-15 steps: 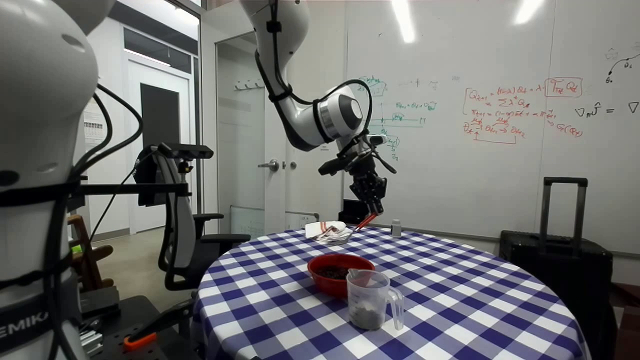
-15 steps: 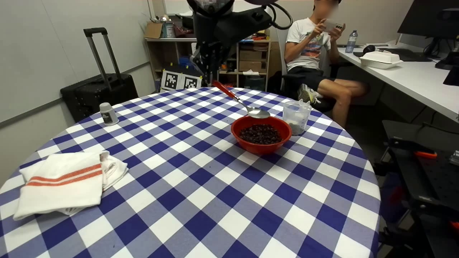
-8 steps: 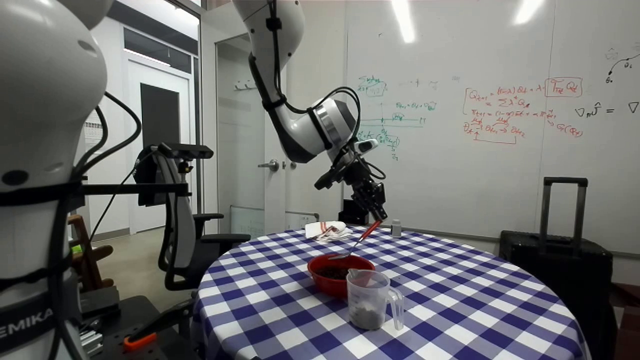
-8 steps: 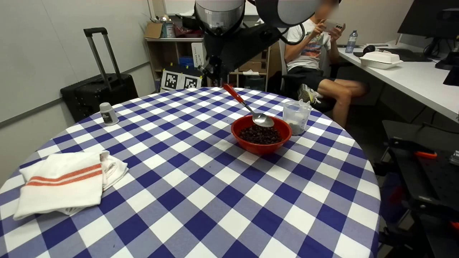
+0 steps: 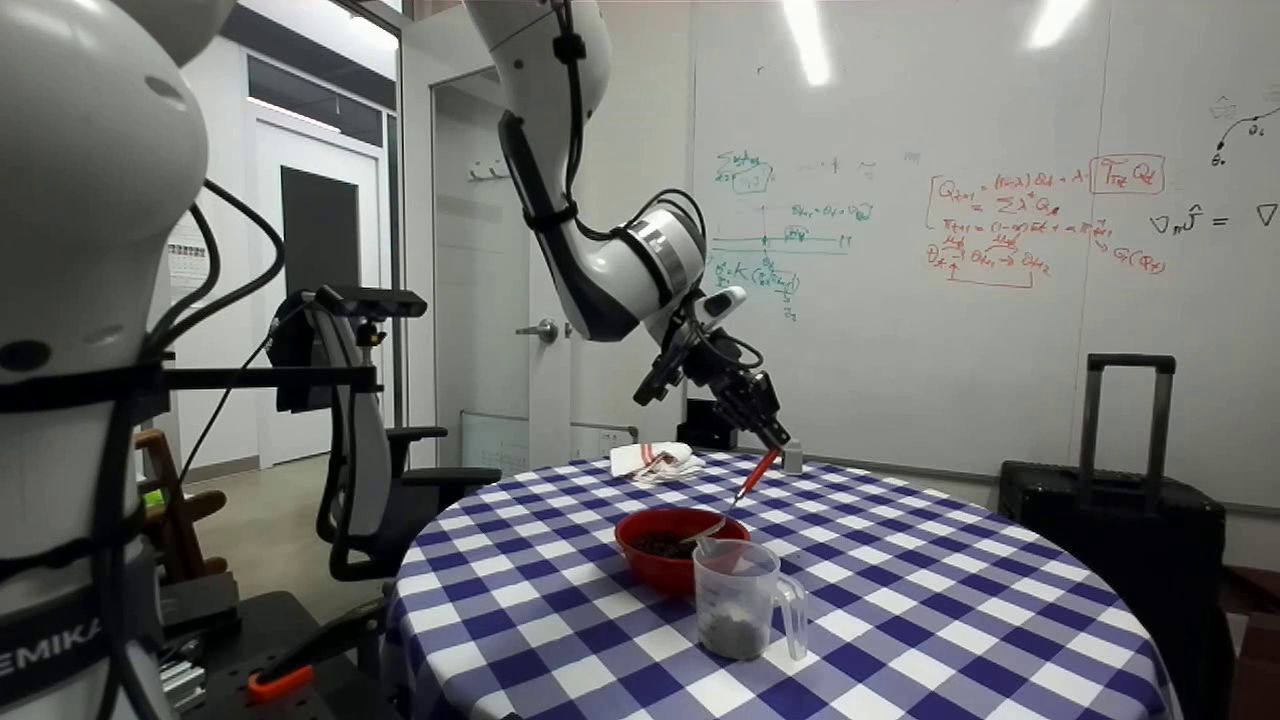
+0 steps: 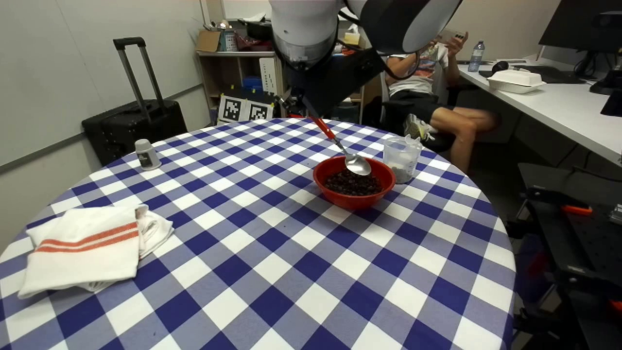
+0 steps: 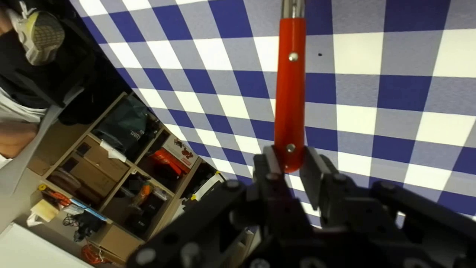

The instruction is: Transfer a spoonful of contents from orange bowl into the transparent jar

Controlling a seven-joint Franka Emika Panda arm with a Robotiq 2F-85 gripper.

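Gripper clamped on red-handled spoon; spoon tilted, head over orange bowl. Transparent jar upright, just beside orange bowl.

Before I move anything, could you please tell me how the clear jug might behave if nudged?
The clear jug would probably slide rather than roll, since it stands upright. The grey contents low inside may steady it somewhat. Its thin-looking, translucent wall suggests light, slightly flexible plastic.

Table in both exterior views, from 2 roughly opposite sides; wrist view close, down past gripper.
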